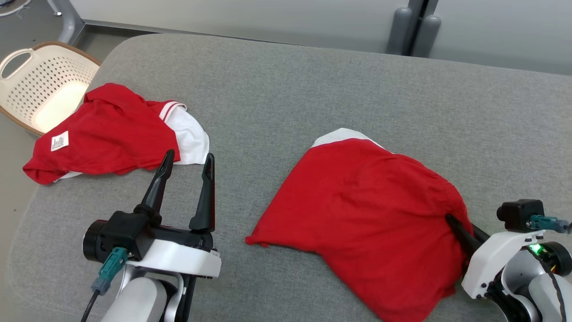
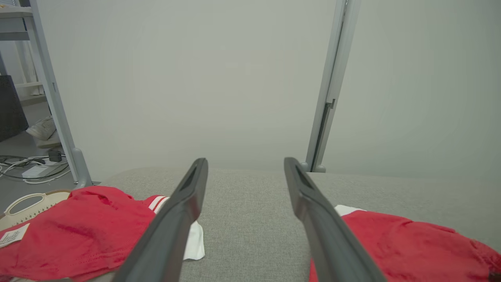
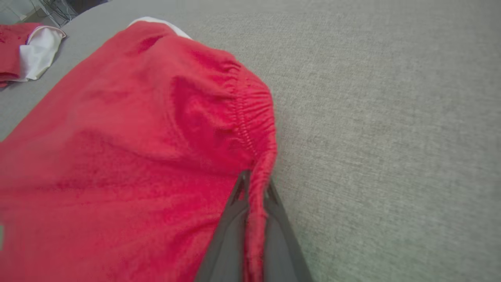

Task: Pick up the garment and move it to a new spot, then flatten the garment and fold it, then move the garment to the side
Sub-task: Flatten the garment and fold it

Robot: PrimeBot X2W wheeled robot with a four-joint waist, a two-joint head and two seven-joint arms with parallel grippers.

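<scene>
A red garment (image 1: pixel 371 214) with a white panel at its far corner lies on the grey table (image 1: pixel 313 89), right of centre. My right gripper (image 1: pixel 451 220) is shut on its gathered elastic edge (image 3: pixel 254 172), which is pinched between the two dark fingers. My left gripper (image 1: pixel 187 163) stands open above the table, with nothing between its fingers (image 2: pixel 184 203). It hovers between the red garment (image 2: pixel 411 243) and a second red and white garment (image 1: pixel 107 132) lying crumpled at the left.
A cream perforated basket (image 1: pixel 40 85) sits beyond the table's left edge. A pale partition wall (image 1: pixel 268 18) with grey posts runs behind the table. The second garment (image 2: pixel 78 235) carries a white label (image 1: pixel 59 141).
</scene>
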